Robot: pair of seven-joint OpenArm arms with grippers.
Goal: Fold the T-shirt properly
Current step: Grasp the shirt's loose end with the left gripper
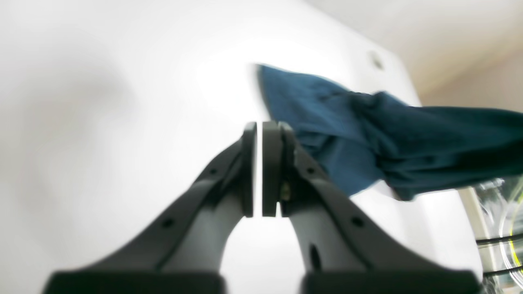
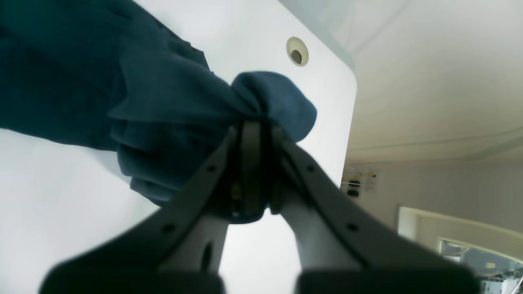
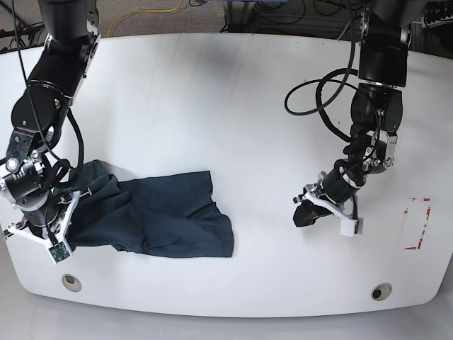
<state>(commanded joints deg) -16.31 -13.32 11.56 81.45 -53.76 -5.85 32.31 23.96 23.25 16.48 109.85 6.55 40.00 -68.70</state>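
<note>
The dark navy-blue, soft, wrinkled cotton T-shirt (image 3: pixel 159 216) lies bunched on the white table (image 3: pixel 233 106), toward the side of the right arm and near the front edge in the base view. It forms a rough crumpled band, one end gathered up at the right gripper (image 2: pixel 253 126) and the other spreading flat toward the table's middle. No printed label or other writing can be read on the cloth in any view.

The right wrist view shows what the base view hides: the black jaws are clamped on a puckered knot of the fabric, which bulges over and past the fingertips, while the rest of the shirt trails off to the left of that picture. That view also shows a round grommet hole (image 2: pixel 297 51) in the table near its rounded corner, and a blurred yellow-and-black sticker on a far wall, too soft to read.

The left gripper (image 1: pixel 259 134) sits well apart from the T-shirt (image 1: pixel 367 134), over bare table. In the left wrist view its black fingers (image 1: pixel 249 163) stand pressed nearly together with only a thin bright slit between them and nothing held; the cloth shows beyond them, to the right, out of focus. The base view alone shows a red rectangular outline (image 3: pixel 416 224) marked on the table just beyond the left gripper, near that end.
</note>
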